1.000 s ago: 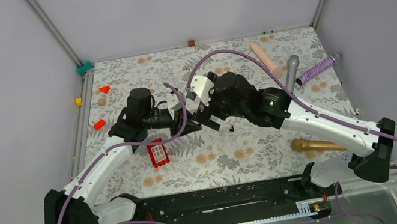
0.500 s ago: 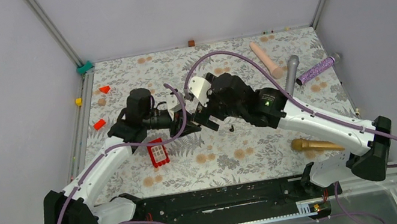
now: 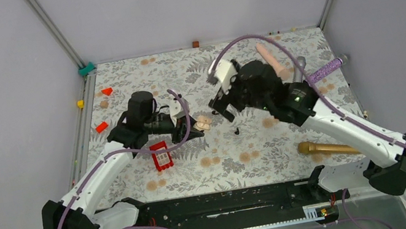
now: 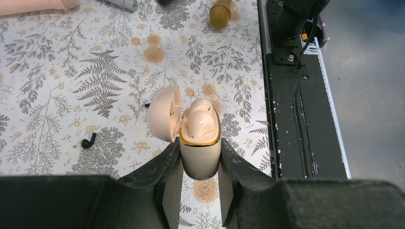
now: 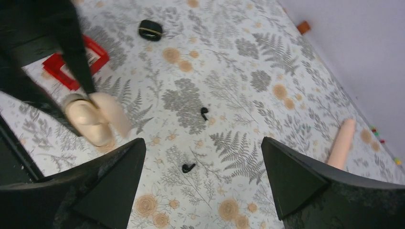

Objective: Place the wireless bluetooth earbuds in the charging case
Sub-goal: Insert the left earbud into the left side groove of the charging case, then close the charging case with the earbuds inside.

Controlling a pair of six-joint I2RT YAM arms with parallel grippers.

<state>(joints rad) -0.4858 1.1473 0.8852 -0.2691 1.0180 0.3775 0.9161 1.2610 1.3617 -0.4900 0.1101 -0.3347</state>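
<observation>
My left gripper (image 4: 199, 148) is shut on the lower body of the beige charging case (image 4: 200, 143), which has a gold rim; its lid (image 4: 165, 113) hangs open to the back. The case (image 3: 204, 122) is held well above the flowered cloth near the table's middle. Two wireless bluetooth earbuds, tiny and black, lie loose on the cloth: one (image 5: 204, 113) farther off, the other (image 5: 188, 167) beneath my right gripper (image 5: 203, 143). That gripper is open wide and empty, hovering right of the case (image 5: 90, 119). Both earbuds show right of the case.
A red block (image 3: 161, 155) lies by the left arm, with small red pieces (image 3: 102, 127) further left. A gold microphone (image 3: 324, 147), a pink cylinder (image 3: 271, 58) and a purple glitter microphone (image 3: 325, 71) lie on the right. A small black object (image 5: 150, 30) rests beyond the red block.
My right arm has pulled back from the case, up and to the right, uncovering it in the top view. The left gripper stays shut on the case, barely shifted.
</observation>
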